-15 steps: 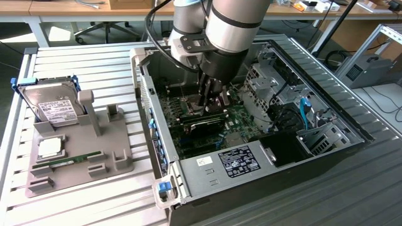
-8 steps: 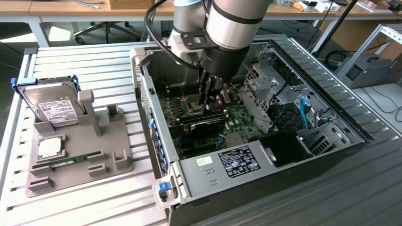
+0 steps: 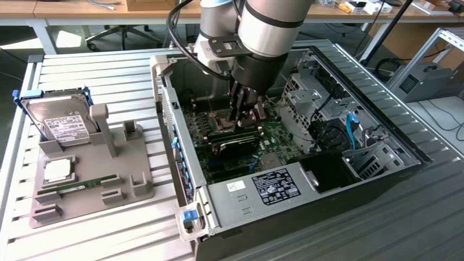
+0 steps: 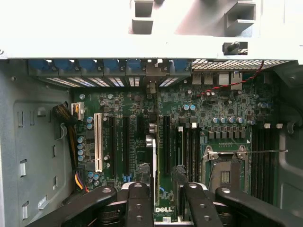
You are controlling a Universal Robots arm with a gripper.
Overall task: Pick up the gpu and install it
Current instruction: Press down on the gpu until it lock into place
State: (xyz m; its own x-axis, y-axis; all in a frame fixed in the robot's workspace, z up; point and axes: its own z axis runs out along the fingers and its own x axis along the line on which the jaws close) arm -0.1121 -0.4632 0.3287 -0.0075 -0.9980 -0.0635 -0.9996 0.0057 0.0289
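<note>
Slatted metal table [image 3: 87, 76], ribbed aluminium profile, silver-grey. On it, one open PC case [image 3: 406, 147], black sheet-steel box lying on its side, perforated vent mesh along the rear edge in the wrist view.

One robot arm [image 3: 268, 27], smooth grey cylindrical links with black cable, reaching straight down into the case.

Green motherboard [image 4: 132, 123] on the case floor: one white expansion slot [image 4: 98, 142], several black slots beside it, square metal-framed CPU socket [image 4: 225, 172], a row of blue slot clips [image 4: 90, 65] at the rear wall. Silver-grey PSU block with one white-printed label [image 3: 274, 186] at the case's near end in the exterior view.

Grey moulded plastic fixture tray [image 3: 108, 190] on the exterior view's left, well apart from the case. Holds one silver hard drive [image 3: 62, 125] with white label, standing tilted; one square chip [image 3: 58, 171]; one narrow green RAM stick [image 3: 76, 186] lying flat.

gpu [image 4: 152, 161]: thin flat card seen edge-on, standing upright over the black slots mid-board, metal bracket end toward the rear wall.

gripper [image 4: 163, 194]: black fingers [image 4: 137, 203] with round bolts, partly spread, one on each side of the card's near end. Whether the card is seated in a slot, can't tell.
</note>
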